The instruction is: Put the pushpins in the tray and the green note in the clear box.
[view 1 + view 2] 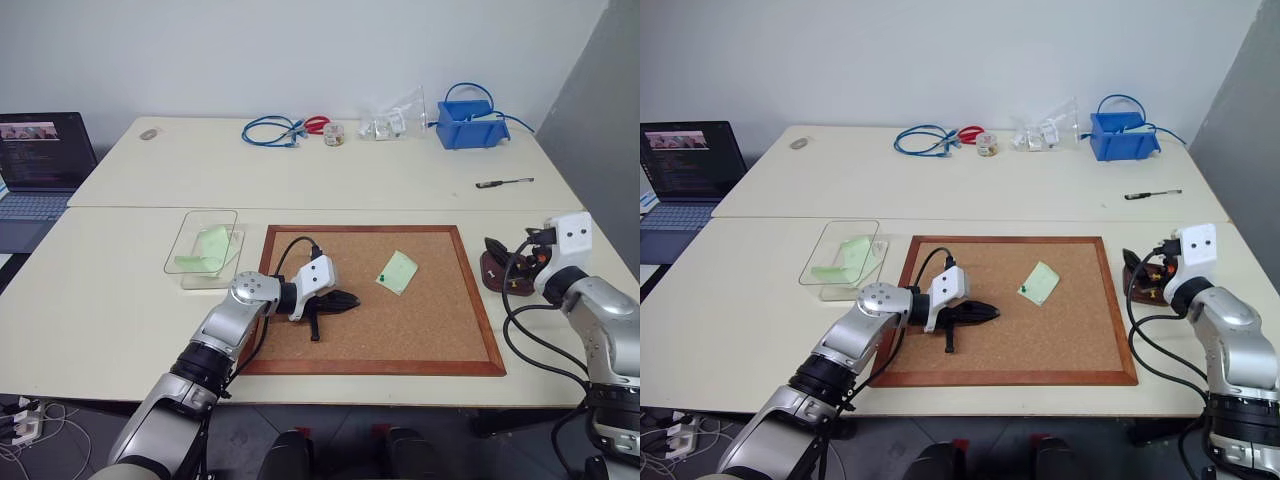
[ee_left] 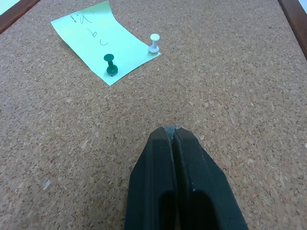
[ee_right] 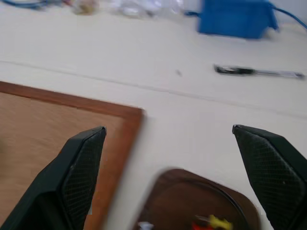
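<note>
Left gripper [image 1: 345, 299] is lying closed and empty on the corkboard [image 1: 440, 340], short of the green note [image 1: 397, 271]. Its wrist view shows green [image 2: 110, 63] and white [image 2: 154, 42] pushpins still pinning it; next comes pulling one. Right gripper [image 3: 168, 158] is hanging wide open over the tray [image 3: 192, 201].

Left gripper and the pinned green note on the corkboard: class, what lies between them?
Nothing but bare cork. In the left wrist view, open corkboard runs from the shut left gripper to the green note with its dark green pushpin and white pushpin.

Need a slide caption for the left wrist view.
Shut left gripper over the corkboard, facing the green note pinned by two pushpins.
</note>
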Tool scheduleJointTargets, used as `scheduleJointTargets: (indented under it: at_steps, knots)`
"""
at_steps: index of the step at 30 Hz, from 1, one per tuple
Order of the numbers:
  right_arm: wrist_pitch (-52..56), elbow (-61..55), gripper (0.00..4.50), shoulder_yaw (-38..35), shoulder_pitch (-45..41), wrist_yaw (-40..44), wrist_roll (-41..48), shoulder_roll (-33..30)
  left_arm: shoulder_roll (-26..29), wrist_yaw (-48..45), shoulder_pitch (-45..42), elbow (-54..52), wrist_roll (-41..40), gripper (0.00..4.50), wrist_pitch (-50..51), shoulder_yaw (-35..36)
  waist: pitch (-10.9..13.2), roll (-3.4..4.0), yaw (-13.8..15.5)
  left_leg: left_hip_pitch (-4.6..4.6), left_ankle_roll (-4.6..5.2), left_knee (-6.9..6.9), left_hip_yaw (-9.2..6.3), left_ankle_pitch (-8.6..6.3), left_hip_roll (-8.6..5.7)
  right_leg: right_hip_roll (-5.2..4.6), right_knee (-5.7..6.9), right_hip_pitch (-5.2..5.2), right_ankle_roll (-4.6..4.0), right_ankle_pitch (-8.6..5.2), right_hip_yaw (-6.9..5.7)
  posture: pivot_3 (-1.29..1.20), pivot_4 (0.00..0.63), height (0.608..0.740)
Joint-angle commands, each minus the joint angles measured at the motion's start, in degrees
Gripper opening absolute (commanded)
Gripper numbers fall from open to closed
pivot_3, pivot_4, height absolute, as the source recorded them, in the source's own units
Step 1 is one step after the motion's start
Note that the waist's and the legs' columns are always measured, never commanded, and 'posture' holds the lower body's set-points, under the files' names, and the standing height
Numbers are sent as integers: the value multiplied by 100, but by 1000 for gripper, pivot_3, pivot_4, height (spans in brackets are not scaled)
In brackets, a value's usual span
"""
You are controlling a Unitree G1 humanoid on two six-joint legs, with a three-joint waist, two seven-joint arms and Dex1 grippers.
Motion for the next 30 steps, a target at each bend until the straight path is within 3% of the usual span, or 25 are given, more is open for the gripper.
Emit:
scheduleJointTargets:
  at_steps: [1, 6, 10, 23, 24, 30]
  knots:
    - [146, -868, 4473, 726, 38, 1412, 578, -472, 93, 199, 102, 423, 397, 0, 107, -78, 2, -2, 1, 1, 0, -1, 0, 0, 0, 0, -2, 0, 0, 0, 0, 0, 150, 740]
    - [-248, -664, 4473, 1773, -246, 2049, 286, -364, 92, 169, 66, 473, 404, 0, 70, -97, 8, -13, -1, 5, 0, -1, -5, 0, 3, 2, -6, 6, 26, -15, -6, 0, 150, 740]
    - [-756, -29, 4473, 2209, -468, 2098, -112, -88, 99, 171, 100, 426, 404, 0, 75, -121, 10, -16, 2, 5, 0, -1, -6, 0, 1, 1, -6, 6, 25, -15, -8, 0, 150, 740]
    - [-1671, 886, 4473, 2499, -218, 2191, -716, 204, 135, 194, 260, 199, 389, 0, 162, -149, 11, -20, -2, 6, 0, -5, -6, 0, 2, 1, -7, 4, 17, -11, -7, 0, 150, 740]
    - [-1719, 947, 4110, 2491, -234, 2169, -742, 249, 134, 192, 255, 200, 389, 0, 162, -150, 11, -20, -2, 6, 0, -5, -5, 0, 2, 1, -7, 4, 17, -11, -6, 0, 150, 740]
    - [-1810, 1163, 3008, 2409, -316, 2107, -745, 423, 127, 193, 164, 307, 411, 0, 129, -148, 11, -20, 2, 6, 0, -5, -7, 0, 2, 1, -7, 5, 13, -9, -7, 0, 150, 740]
